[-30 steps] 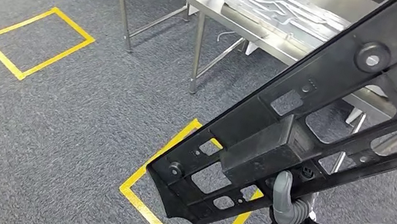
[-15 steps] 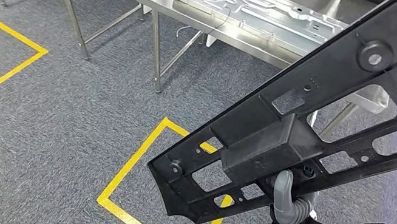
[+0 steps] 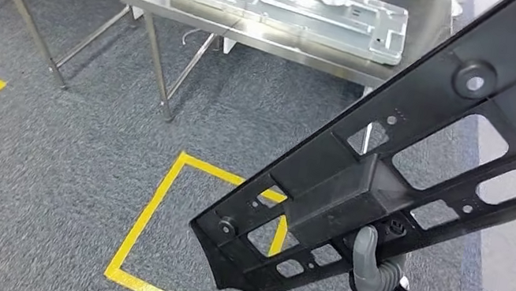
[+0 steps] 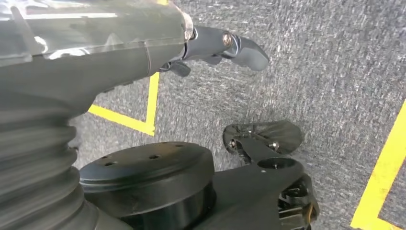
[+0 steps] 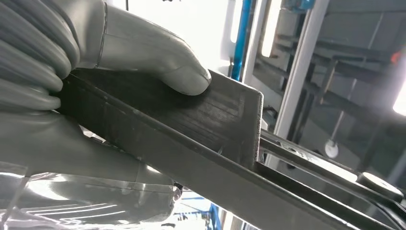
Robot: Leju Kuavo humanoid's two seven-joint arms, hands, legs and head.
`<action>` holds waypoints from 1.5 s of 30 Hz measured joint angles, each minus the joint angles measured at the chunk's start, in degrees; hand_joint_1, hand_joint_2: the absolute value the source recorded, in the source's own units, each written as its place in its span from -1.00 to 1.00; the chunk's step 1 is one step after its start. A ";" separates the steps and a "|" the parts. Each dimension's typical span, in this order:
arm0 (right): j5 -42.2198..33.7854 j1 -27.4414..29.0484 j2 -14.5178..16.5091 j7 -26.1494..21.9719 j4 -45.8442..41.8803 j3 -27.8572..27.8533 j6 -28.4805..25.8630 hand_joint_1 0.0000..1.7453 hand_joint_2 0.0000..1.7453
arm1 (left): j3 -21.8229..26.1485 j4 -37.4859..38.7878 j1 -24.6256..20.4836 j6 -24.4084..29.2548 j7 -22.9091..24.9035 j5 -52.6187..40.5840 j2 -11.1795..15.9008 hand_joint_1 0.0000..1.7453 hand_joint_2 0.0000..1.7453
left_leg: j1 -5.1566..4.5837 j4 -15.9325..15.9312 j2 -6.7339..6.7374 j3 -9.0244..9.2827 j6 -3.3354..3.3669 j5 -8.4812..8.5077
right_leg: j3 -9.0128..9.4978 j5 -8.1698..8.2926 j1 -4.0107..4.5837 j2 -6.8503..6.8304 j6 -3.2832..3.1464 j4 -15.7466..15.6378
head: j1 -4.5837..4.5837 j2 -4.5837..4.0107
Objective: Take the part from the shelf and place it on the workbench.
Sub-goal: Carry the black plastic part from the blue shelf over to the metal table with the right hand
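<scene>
The long black plastic frame part [image 3: 427,167] is hanging in the air over the grey carpet, its long axis running diagonally from the near centre up toward the far right. The right hand [image 3: 377,261] is gripping it from beneath, near the middle of its long edge; in the right wrist view the thumb [image 5: 158,57] is pressing on the part's flat black face [image 5: 210,115] while the fingers are wrapping the edge, so this hand is carrying the part alone. The left hand [image 4: 225,45] is hanging low over the carpet, holding nothing, its fingers partly curled. The steel workbench surface [image 3: 274,36] is lying far and to the left of the part, already bearing a flat silver metal plate [image 3: 296,0]; the right hand is clearly the nearer one for setting down. Compared with a second ago, the whole view is shifting: the workbench and the yellow floor square [image 3: 144,229] are sliding leftward as the robot is turning, while the part is keeping its place in the grip
</scene>
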 joint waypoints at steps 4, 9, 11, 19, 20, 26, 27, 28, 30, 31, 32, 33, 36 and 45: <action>-0.03 -0.04 -0.07 -0.08 -0.09 -0.01 0.10 0.78 1.00 | 0.00 0.00 -0.38 0.03 0.00 0.00 -0.09 -1.00 1.00 | 0.36 2.44 -1.54 -0.44 -1.25 -2.08 | 0.27 0.41 -0.46 2.82 -1.35 -0.68 | -0.01 0.00; -0.05 0.16 -0.10 -0.30 -0.05 -0.02 0.13 0.78 1.00 | 0.00 0.00 -0.04 0.10 0.29 0.00 -0.09 -1.00 1.00 | 0.56 16.75 -5.49 -7.77 -1.64 -7.32 | 0.48 0.45 -0.47 6.52 -1.98 -0.72 | -0.01 0.00; -0.06 0.44 -0.10 -0.40 -0.03 -0.01 0.13 0.78 1.00 | 0.00 0.00 -0.05 0.13 0.45 0.00 -0.09 -1.00 1.00 | 0.58 11.34 -6.23 -5.73 -1.37 -3.18 | 0.68 0.35 -0.48 8.22 -1.82 -0.55 | -0.01 0.00; 3.38 0.37 -0.32 -0.78 -0.02 -0.45 -3.35 0.78 1.00 | 0.00 0.00 -0.26 0.15 0.55 0.04 -0.09 -1.00 1.00 | 0.76 -0.07 -8.94 -0.98 0.86 1.31 | -1.02 -0.89 -0.84 9.48 0.75 1.77 | 0.00 0.00; 5.03 -0.06 -0.48 -0.41 0.02 -0.65 -4.66 0.78 1.00 | 0.00 0.00 -0.26 0.14 0.52 0.04 -0.11 -1.00 1.00 | 0.82 -0.29 -8.44 -0.91 1.13 1.43 | -2.16 -2.35 -0.79 7.72 0.99 4.23 | 0.00 0.00; 19.97 -6.28 -4.07 6.46 1.67 -2.15 -15.37 0.78 1.00 | 0.00 0.00 0.19 -0.43 0.10 0.02 -0.10 -1.00 1.00 | 0.56 -0.22 -6.13 -0.89 1.23 1.23 | -5.62 -3.64 -1.40 4.25 1.91 11.51 | 0.01 0.00; 22.95 -7.83 -5.03 7.69 2.02 -2.52 -17.06 0.78 1.00 | 0.00 0.00 0.12 -0.64 0.03 0.00 -0.11 -1.00 1.00 | 0.56 -0.17 -6.02 -0.83 1.10 1.15 | -3.31 -1.80 -1.44 4.09 1.81 7.06 | 0.02 0.00; 25.62 -9.37 -6.00 8.73 2.36 -2.89 -18.56 0.78 1.00 | -0.01 0.00 0.03 -0.85 -0.03 -0.02 -0.11 -1.00 1.00 | 0.46 -0.06 -5.96 -0.84 0.90 1.07 | -1.39 -0.46 -1.32 3.94 1.57 3.26 | 0.01 0.00; 29.81 -12.07 -7.90 10.09 3.07 -3.73 -21.08 0.78 1.00 | -0.04 0.00 -0.06 -1.02 -0.07 -0.07 -0.11 -1.00 1.00 | 0.34 0.03 -5.94 -0.98 0.40 1.01 | 0.29 0.25 -0.99 3.80 0.93 -0.31 | 0.01 0.00; 31.60 -13.13 -8.91 10.49 3.50 -4.15 -22.12 0.78 1.00 | -0.07 0.00 -0.08 -1.04 -0.08 -0.10 -0.12 -1.00 1.00 | 0.31 0.02 -5.94 -1.03 0.11 1.03 | 0.21 0.25 -0.82 3.85 0.63 -0.33 | 0.00 0.00; 33.40 -14.08 -10.04 10.71 4.00 -4.55 -23.03 0.78 1.00 | -0.09 0.00 -0.08 -1.04 -0.09 -0.11 -0.13 -1.00 1.00 | 0.33 0.00 -5.95 -1.06 -0.20 0.96 | 0.22 0.30 -0.92 3.92 0.28 -0.42 | 0.01 0.00; 35.09 -14.95 -11.17 10.81 4.55 -4.88 -23.82 0.78 1.00 | -0.11 0.00 -0.10 -1.04 -0.12 -0.11 -0.14 -1.00 1.00 | 0.37 0.33 -5.96 -1.17 -0.48 0.69 | 0.34 0.38 -1.02 3.92 -0.03 -0.62 | 0.00 0.00; 39.98 -17.36 -14.18 10.91 6.38 -5.32 -26.20 0.78 1.00 | -0.13 0.00 -0.16 -1.03 -0.22 -0.08 -0.15 -1.00 1.00 | 0.48 7.36 -6.00 -4.38 -1.02 -3.11 | 0.73 0.44 -1.22 3.86 -0.98 -1.05 | -0.01 0.00; 52.03 -23.10 -19.77 14.00 11.46 -4.26 -29.86 0.78 1.00 | -0.15 0.00 -0.14 -1.03 -0.33 0.02 -0.11 -1.00 1.00 | 0.26 1.64 -6.12 -3.56 -0.06 2.24 | 0.64 -0.41 -0.65 4.48 -0.24 0.02 | -0.01 0.00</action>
